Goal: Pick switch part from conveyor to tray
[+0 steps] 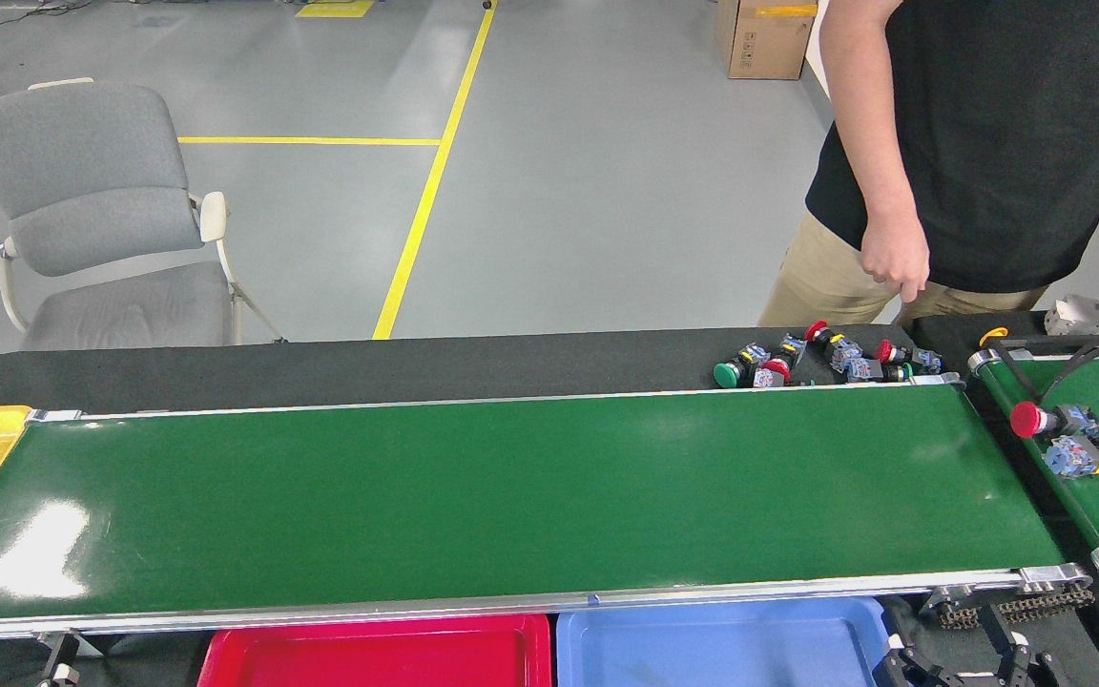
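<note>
- The conveyor (511, 496) is lying empty across the whole view; no switch part is riding on it now, so the robot is having nothing to pick, and a reach made now is probably closing on bare belt.
- A person (988, 143) is standing behind the worktop (321, 367), one hand (893, 258) hanging just above the far right corner. If an arm is swinging toward that corner, it is risking to meet the hand.
- The red tray (378, 654) and the blue tray (721, 644) are waiting empty just below the near rail; it is not clear which one the part belongs in, so a wrong drop is possible.
- The shorter belt (1084, 458) at the right is carrying red-capped switch parts (1069, 439). As they are crossing onto the long belt, they may be rolling or turning, and a moving round part is likely slipping from a late grip.
- A cluster of switch parts (817, 361) is lying on the worktop beside the far rail, not on the belt; taking one of these is probably a mistake.
- Dark pieces of the right gripper (964, 663) are showing at the bottom edge; whether its jaws are open one cannot tell. The left gripper is partly visible at the bottom left edge.
</note>
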Available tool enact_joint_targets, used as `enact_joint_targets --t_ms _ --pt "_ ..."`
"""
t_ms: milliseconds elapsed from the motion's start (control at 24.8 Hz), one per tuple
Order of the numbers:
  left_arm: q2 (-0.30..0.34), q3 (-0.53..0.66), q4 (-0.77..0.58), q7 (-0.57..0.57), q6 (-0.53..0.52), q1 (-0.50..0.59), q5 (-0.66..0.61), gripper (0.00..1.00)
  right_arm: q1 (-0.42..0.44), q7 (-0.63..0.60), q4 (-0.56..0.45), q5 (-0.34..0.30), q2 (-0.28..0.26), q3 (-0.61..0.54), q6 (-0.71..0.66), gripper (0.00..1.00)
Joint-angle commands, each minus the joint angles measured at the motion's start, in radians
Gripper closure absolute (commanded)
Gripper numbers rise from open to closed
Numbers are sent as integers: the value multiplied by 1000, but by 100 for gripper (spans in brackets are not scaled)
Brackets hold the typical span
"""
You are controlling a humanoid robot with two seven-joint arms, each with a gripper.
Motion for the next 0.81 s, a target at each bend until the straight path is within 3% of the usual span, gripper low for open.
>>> enact_joint_targets --t_ms 0,765 --pt "14 16 -3 5 -10 -8 5 0 -6 -9 -14 -4 -14 2 -28 1" --pt "22 3 0 5 -15 -6 1 0 -116 58 22 -14 -12 -9 18 1"
